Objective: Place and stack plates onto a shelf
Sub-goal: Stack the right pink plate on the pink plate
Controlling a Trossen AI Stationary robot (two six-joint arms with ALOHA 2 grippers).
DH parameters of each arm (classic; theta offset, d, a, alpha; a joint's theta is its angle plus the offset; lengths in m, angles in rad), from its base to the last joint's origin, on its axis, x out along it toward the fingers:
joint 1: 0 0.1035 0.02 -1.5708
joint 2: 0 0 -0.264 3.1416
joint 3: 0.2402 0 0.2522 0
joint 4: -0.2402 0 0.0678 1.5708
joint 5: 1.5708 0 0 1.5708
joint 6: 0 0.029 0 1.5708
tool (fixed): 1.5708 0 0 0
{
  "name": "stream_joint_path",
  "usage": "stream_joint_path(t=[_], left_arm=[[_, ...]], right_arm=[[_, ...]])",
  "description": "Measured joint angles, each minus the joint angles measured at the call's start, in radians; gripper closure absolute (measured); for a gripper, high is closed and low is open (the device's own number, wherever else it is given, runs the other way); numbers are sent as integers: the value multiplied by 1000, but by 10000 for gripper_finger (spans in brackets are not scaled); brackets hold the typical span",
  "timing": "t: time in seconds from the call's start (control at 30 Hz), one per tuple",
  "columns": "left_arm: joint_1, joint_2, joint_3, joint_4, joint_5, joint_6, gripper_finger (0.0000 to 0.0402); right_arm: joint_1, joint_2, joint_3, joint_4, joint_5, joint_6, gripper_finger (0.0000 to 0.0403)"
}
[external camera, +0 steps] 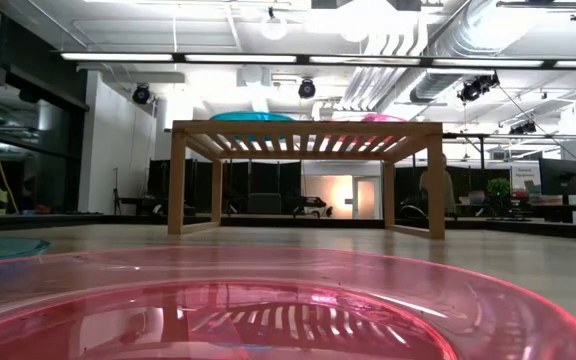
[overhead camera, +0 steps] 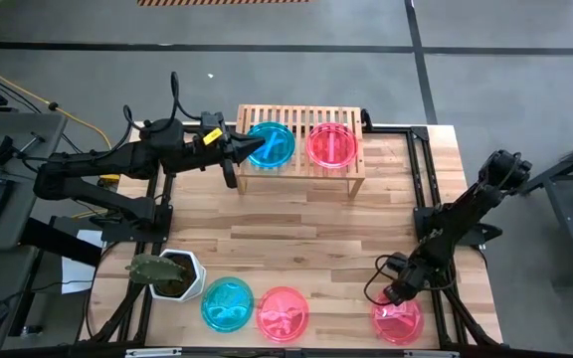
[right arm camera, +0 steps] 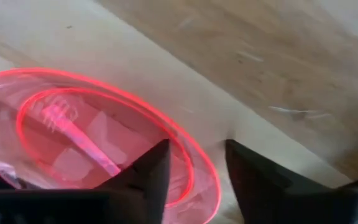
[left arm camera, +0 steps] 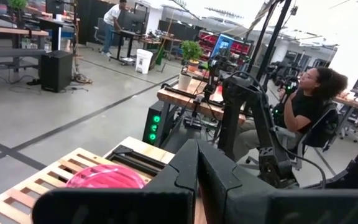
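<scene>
The light-wood shelf (overhead camera: 301, 169) stands at the table's far edge, with a teal plate (overhead camera: 275, 142) and a pink plate (overhead camera: 331, 145) lying on its slatted top. In the low view their rims, teal (external camera: 253, 116) and pink (external camera: 378, 117), show above the shelf (external camera: 308, 130). My left gripper (overhead camera: 255, 149) is shut and level, its tips over the teal plate's left rim. Another pink plate (overhead camera: 398, 320) lies at the near right edge. My right gripper (right arm camera: 196, 177) is open, one finger over this pink plate's inside (right arm camera: 73, 137) and one outside its rim. My left gripper reaches level from the table's left to the teal plate's left rim (overhead camera: 259, 139). The fingers (left arm camera: 185, 174) hide the plate in the wrist view, so I cannot tell whether they touch it.
A teal plate (overhead camera: 227, 303) and a pink plate (overhead camera: 283, 313) lie side by side on the near edge, beside a white hexagonal plant pot (overhead camera: 172, 274). The pink one fills the low view's foreground (external camera: 268, 300). Bare wood (overhead camera: 296, 234) spans the table's middle. A person (left arm camera: 306, 102) sits beyond the table.
</scene>
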Motion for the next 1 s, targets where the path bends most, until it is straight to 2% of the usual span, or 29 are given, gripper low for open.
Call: stream_joint_path(t=[0.23, 0.27, 0.4, 0.67, 0.83, 1.0], left_arm=[[0, 0, 0, -18, 0, 0, 401], [0, 0, 0, -17, 0, 1, 401], [1, 0, 0, -12, 0, 4, 402], [28, -17, 1, -5, 0, 20, 401], [45, -26, 1, 12, 0, 27, 402], [53, -28, 1, 15, 0, 27, 401]], right_arm=[[1, 0, 0, -48, -1, 9, 383], [1, 0, 0, -50, -1, 9, 392], [0, -34, -3, -48, 6, 1, 396], [-17, -225, -6, -38, 258, 9, 403], [-78, -316, -6, -14, 381, -36, 403], [-178, -360, -5, 63, 426, -147, 403]])
